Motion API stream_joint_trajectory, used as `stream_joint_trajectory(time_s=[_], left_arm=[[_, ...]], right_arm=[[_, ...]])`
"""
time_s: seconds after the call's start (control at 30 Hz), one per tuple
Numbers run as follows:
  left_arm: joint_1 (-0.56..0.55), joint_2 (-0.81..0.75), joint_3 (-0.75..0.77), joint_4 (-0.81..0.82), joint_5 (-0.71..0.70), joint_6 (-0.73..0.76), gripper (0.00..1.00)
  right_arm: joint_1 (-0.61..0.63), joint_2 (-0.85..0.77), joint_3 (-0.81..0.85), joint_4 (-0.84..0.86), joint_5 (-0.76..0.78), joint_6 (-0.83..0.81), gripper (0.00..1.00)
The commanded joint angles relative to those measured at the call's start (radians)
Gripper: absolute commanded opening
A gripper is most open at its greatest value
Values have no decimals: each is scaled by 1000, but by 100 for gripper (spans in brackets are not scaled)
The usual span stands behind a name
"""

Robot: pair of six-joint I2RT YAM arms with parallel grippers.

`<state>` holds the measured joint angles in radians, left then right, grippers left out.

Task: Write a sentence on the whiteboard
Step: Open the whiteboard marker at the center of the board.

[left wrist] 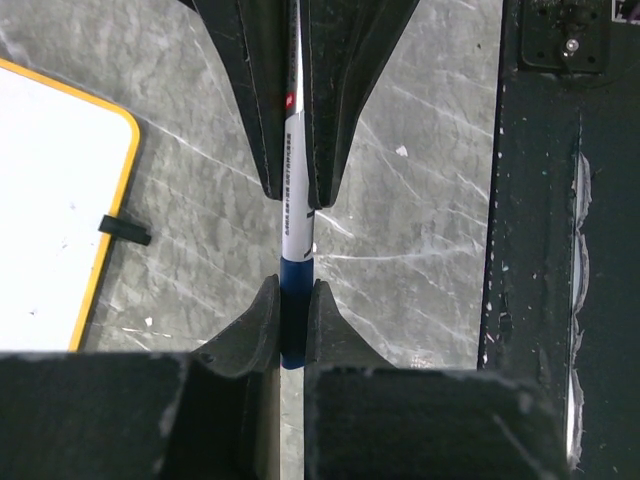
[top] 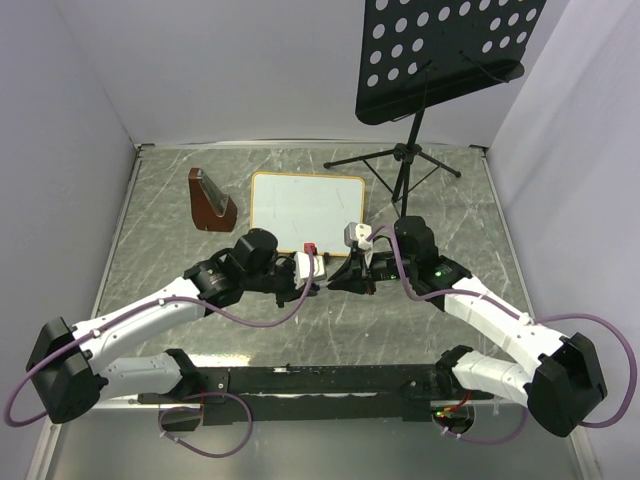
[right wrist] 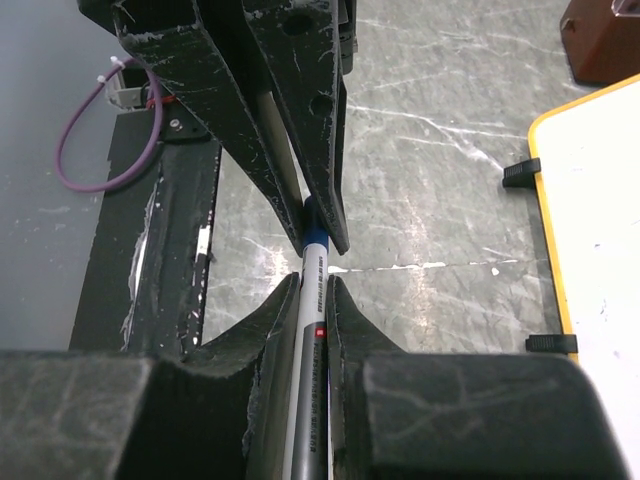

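1. Left pincer (left wrist: 296,320) is clamped on the blue cap (left wrist: 295,275) of the marker (left wrist: 297,215), and right pincer (right wrist: 313,300) grips its barrel, looks set up for uncapping
2. Whiteboard (top: 305,205) lies flat toward the counter (top: 170,250) far edge, blank as far as I can tell

Bench (top: 220,160) open at eleven o'clock of the whiteboard (top: 305,205). Brown wooden block (top: 208,200) guards nine, music stand (top: 406,152) legs crowd two, and left gripper (left wrist: 292,300) and right gripper (right wrist: 312,290), joined on a marker (left wrist: 296,180), bar six.
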<state>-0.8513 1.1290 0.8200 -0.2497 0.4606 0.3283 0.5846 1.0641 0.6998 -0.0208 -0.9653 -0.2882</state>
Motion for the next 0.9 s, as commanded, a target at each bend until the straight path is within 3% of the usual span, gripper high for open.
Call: stream_joint_trajectory(time_s=[0.0,0.47,0.87], left_arm=[[12,18,64,-20,-2,21,1],[26,43,96,-66,0,26,1],[27,64,96,-60,18,17,1]], right_arm=[[4,16,38,-41,-38,-32,21],[3,31,44,-47,-49,-26,42],[4,34,33,-2,-67,30,37]])
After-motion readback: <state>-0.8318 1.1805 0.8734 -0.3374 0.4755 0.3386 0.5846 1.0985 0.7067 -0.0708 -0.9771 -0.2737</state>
